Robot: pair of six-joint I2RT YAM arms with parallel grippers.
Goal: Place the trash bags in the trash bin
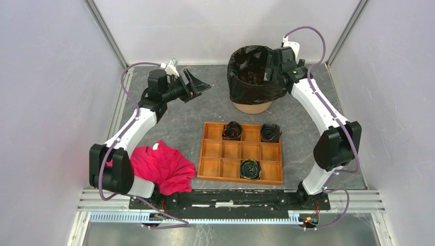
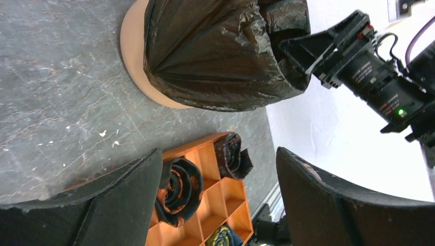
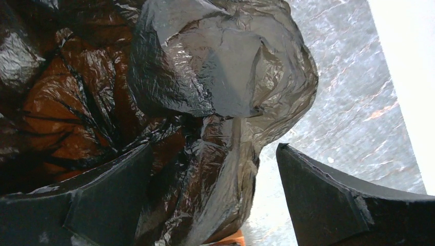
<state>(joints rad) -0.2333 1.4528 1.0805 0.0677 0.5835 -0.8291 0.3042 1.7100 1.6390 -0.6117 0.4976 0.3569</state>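
Grey surface [image 1: 174, 115] bore trash bin [image 1: 251, 107]; trash bags [image 1: 256, 88] lined it, cuffed over rim to stay put; left end effector [image 1: 198, 86], right end effector [image 1: 268, 70] spread, empty.

1. No text, label, brand, number or sign can be read in any of the three views.
2. Small red marks are seen on the black plastic housing at the right arm's wrist [image 2: 370, 72] in the left wrist view. They are too small to be made out as letters or figures.
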